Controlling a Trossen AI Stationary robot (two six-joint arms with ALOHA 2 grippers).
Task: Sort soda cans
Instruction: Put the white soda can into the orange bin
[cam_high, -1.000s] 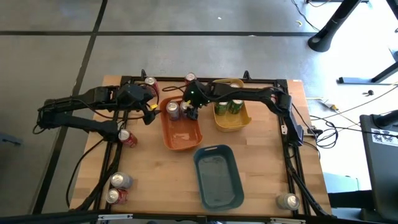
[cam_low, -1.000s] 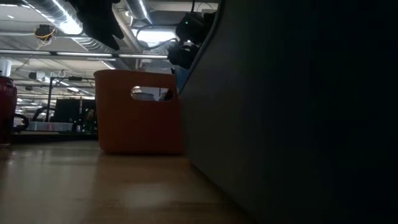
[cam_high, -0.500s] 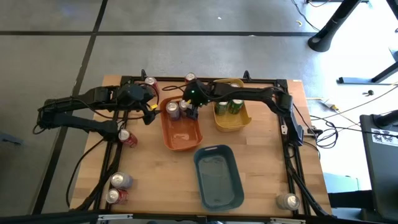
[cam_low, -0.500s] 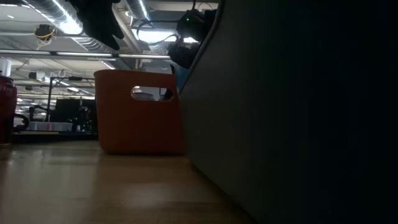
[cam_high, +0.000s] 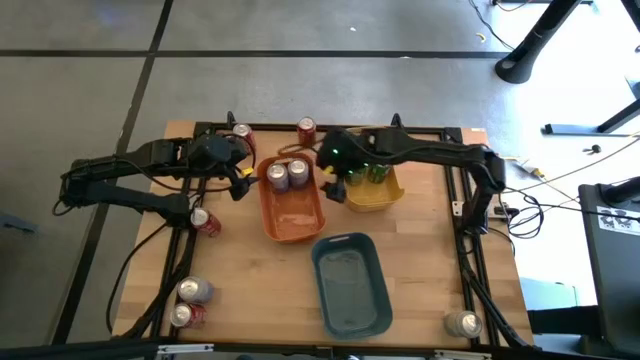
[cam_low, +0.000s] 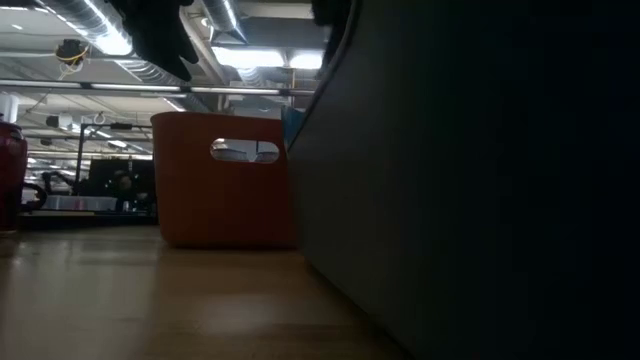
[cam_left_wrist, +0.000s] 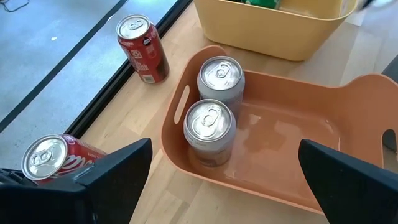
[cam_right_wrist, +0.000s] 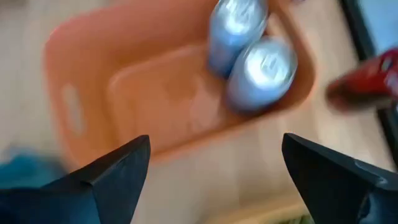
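Two silver-grey soda cans stand upright side by side at the far end of the orange bin. Green cans sit in the yellow bin. Red cans stand at the table's far edge. My right gripper hangs open above the gap between the orange and yellow bins, holding nothing; in its own view the two silver cans lie ahead. My left gripper waits open left of the orange bin, empty.
A blue-grey bin stands near the front middle. A red can lies at the left. Two more cans stand at the near left corner and a silver one at the near right corner. Black frame rails run along the table's edges.
My right gripper has risen and drawn back toward the table's right, from over the orange bin's far end to above the gap beside the yellow bin. The silver can that was under it now stands free in the orange bin beside the other one.
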